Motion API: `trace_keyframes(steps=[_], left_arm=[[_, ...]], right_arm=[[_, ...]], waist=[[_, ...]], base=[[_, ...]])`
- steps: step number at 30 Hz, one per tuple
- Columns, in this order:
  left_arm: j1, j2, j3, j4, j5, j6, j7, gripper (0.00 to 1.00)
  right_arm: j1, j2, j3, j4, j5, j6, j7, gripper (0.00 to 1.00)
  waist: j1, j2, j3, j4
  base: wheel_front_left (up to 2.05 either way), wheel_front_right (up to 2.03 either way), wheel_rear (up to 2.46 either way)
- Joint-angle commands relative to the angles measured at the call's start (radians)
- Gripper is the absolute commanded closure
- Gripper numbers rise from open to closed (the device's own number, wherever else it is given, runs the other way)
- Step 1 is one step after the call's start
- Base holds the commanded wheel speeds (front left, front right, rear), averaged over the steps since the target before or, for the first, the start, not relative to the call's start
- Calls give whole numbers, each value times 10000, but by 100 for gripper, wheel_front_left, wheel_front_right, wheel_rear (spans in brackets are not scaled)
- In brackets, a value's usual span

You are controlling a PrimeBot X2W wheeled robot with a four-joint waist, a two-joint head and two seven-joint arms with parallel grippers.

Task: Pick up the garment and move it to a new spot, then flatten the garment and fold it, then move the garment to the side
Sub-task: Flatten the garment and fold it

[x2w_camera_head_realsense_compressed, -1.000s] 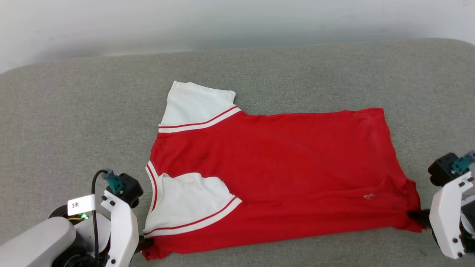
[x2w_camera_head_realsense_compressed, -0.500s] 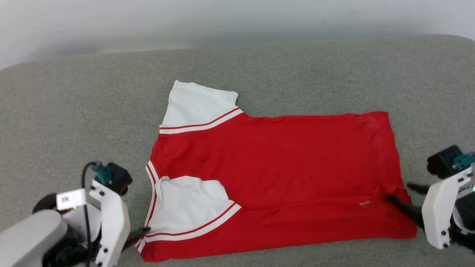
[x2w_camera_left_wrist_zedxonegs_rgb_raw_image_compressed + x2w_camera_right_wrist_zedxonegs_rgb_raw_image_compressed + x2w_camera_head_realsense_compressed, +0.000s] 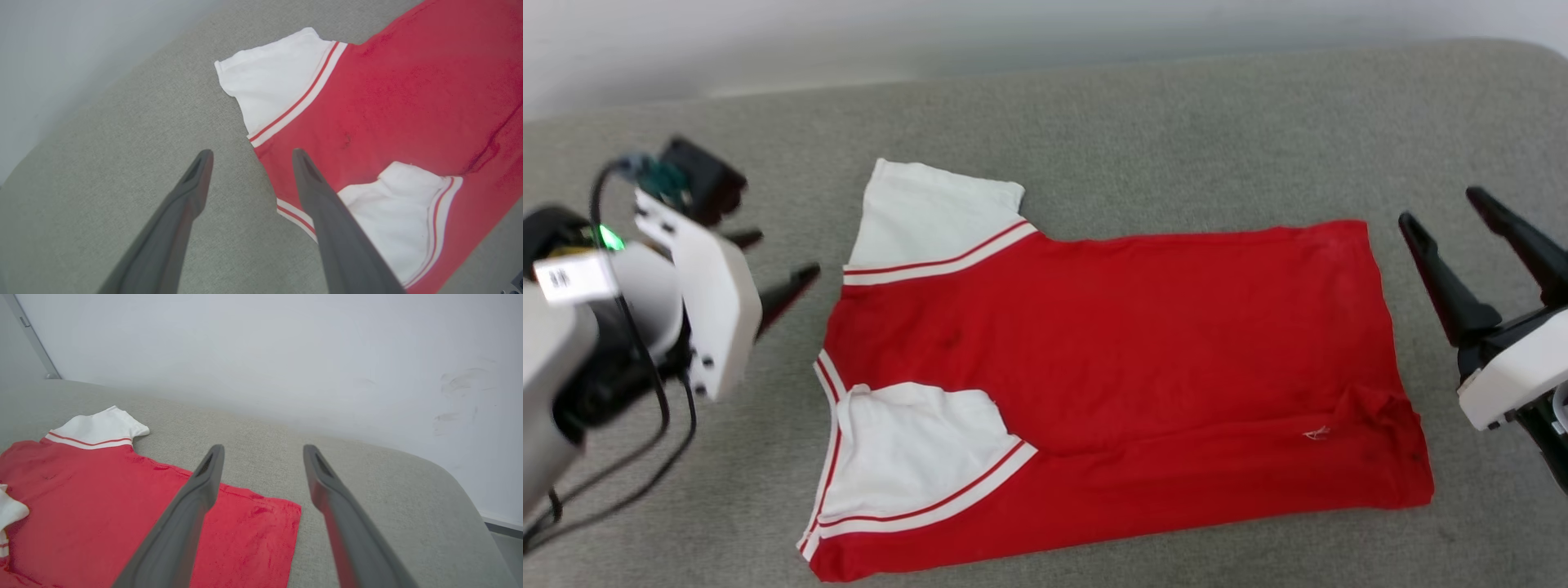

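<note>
- Far left: left gripper [image 3: 778,257], fingers spread wide, grasping nothing, above the grey cushion [image 3: 1094,139], bare upholstery between the tips.
- Just right of those fingers: shirt [image 3: 1135,359], flat on the cushion, collar end toward them. Far white sleeve [image 3: 931,216] sticking out close beside the tips; near white sleeve [image 3: 915,453] lying in over the red body.
- Probably next: a fold of the far side. Danger there: a pinch on one layer only at the shoulder, dragging the top sheet and pulling the tucked sleeve loose.
- Nearer the right fingers: puckered bump [image 3: 1372,408] by the hem corner, likely to end up as a pressed-in crease if folded over unsmoothed.
- Far right: right gripper [image 3: 1441,208], fingers likewise splayed and empty, just off the hem edge, clear of the cloth. Risk of a skewed fold from uneven lift at the two ends.
</note>
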Motion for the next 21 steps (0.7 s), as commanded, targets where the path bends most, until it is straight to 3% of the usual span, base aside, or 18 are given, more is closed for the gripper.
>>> trace_keyframes(steps=[1, 7, 12, 21], left_arm=[[-325, -127, 101, 169, 0, -60, 52, 0], [-1945, -716, 692, 1312, -418, -247, 555, 0], [-3289, -999, 895, 2142, -980, -235, 2043, 0], [-5161, -1510, 684, 3263, -1279, 477, 4725, 0]], right_arm=[[98, 242, -226, -168, -184, -6, -154, 0], [469, 1173, -1091, -1229, -922, -6, -362, 0], [616, 1572, -1382, -1943, -1225, -4, -130, 0], [165, 1842, -1316, -2595, -1411, -4, 90, 0]], waist=[[-1, 0, 314, -186], [-1, 0, 1236, -531], [-1, 0, 2116, -854], [-1, 0, 3568, -1382]], base=[[0, 0, 0], [0, 0, 0], [0, 0, 0], [0, 0, 0]])
